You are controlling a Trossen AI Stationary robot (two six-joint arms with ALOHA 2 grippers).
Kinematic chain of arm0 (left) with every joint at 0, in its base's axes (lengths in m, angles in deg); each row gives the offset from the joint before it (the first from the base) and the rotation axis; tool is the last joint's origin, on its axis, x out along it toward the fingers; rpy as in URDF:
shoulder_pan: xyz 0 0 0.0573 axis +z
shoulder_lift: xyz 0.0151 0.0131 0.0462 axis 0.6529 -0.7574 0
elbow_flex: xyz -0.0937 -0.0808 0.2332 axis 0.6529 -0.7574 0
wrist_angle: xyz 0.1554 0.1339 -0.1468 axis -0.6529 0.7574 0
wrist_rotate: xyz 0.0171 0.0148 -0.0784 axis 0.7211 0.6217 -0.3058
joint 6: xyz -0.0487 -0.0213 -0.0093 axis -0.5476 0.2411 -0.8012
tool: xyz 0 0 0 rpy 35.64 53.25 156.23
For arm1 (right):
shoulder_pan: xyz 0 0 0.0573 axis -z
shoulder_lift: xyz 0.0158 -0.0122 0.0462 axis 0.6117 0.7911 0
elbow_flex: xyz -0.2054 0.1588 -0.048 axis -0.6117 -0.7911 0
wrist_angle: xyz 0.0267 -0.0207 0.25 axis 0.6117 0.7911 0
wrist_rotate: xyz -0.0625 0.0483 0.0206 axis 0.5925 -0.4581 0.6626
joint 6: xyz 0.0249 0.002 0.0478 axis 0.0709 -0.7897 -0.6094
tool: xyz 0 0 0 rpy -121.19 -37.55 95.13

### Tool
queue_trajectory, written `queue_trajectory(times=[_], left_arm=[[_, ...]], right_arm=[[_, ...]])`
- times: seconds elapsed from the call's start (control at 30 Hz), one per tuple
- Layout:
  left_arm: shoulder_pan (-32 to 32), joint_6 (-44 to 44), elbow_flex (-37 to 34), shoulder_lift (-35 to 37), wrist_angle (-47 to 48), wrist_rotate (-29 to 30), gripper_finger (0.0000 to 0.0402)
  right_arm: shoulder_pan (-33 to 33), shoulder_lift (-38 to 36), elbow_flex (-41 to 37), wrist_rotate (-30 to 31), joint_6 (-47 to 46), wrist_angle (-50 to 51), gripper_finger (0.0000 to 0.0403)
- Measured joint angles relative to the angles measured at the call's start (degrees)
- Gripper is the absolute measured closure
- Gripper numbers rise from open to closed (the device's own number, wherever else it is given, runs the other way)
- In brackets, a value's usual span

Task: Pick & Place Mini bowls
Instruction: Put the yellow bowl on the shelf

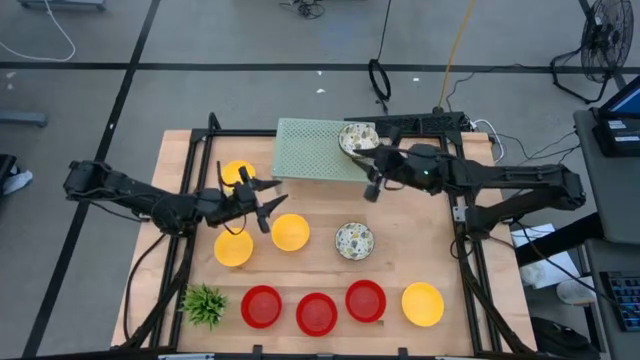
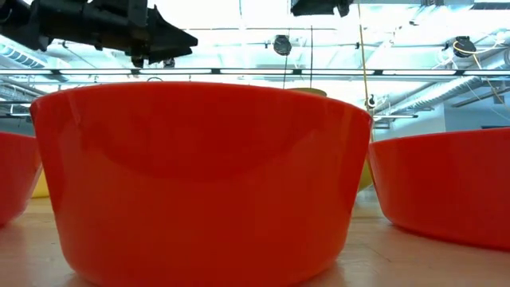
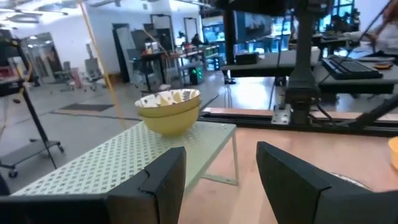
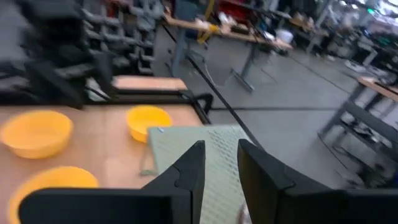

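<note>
high view: left claw spread above yellow bowls; right claw slightly open beside mesh stand's edge.

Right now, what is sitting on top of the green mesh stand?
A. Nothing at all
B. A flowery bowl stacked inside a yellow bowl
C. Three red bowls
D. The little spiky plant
B. In the left wrist view a whitish floral bowl sits nested in a yellow bowl on the mesh stand; the red bowls and the plant are down on the table.
</note>
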Motion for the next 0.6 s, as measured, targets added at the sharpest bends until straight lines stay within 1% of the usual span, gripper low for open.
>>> queue_trajectory(times=[0.07,0.17,0.27,0.37,0.43,0.5,0.6], left_arm=[[0.3,-0.6,1.9,0.0,4.5,-0.9,0.0201],[0.2,-2.2,6.4,0.0,15.6,-0.3,0.0201],[0.0,-5.6,11.9,0.0,29.2,1.2,0.0202],[0.1,-12.1,17.6,0.0,46.4,1.9,0.0202],[0.1,-17.0,21.5,0.0,58.8,1.8,0.0202],[0.2,-22.2,24.5,0.0,69.9,0.9,0.0202],[1.0,-29.6,26.5,0.0,80.6,-0.9,0.0202]], right_arm=[[-1.3,-0.8,0.0,-2.7,-1.4,0.0,0.0323],[-2.8,-1.5,0.0,-9.4,-6.6,-0.5,0.0325],[-4.3,-1.4,0.0,-17.2,-12.3,-0.4,0.0325],[-6.3,-1.4,-1.7,-23.4,-15.8,-2.2,0.0323],[-8.0,-1.4,-4.1,-24.9,-17.8,-5.6,0.0323],[-9.7,-1.3,-7.1,-25.0,-18.6,-10.2,0.0323],[-11.9,-1.3,-11.8,-24.9,-18.7,-20.0,0.0323]])
